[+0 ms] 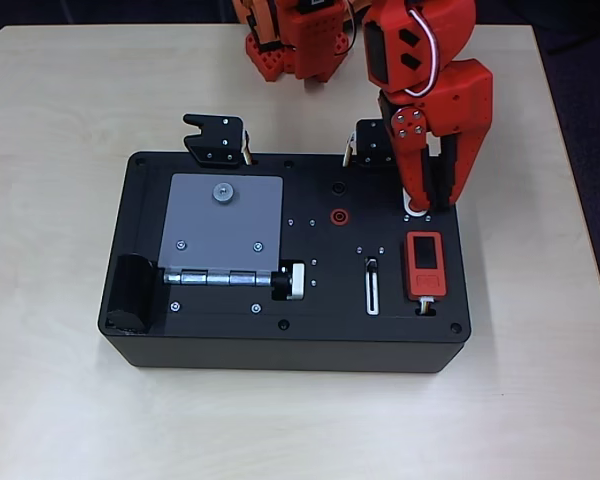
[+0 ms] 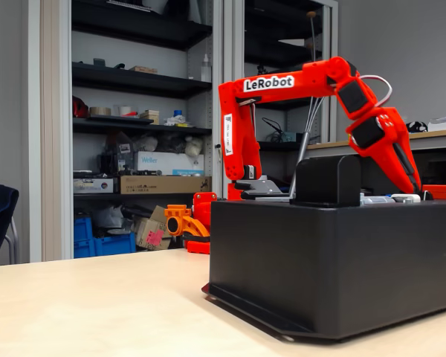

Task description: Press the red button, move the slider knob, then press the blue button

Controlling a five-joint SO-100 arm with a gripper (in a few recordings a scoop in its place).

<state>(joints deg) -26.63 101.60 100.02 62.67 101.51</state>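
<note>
Fingers point down over the white oval surround at about one o'clock on the black box, hiding both buttons; whether they are spread or closed I cannot tell. Each button probably wants a stiff, short push straight down, not a grasp. At about four o'clock sits the slider knob, likely small, hard and slippery; its slot runs twelve to six.

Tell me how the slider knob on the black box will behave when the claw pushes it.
The slider knob sits at the top of a narrow white-rimmed slot, so it will probably glide only along that track, toward the box's front edge. Being tiny, it may slip off a fingertip. The wide, flat black box should hardly shift.
</note>
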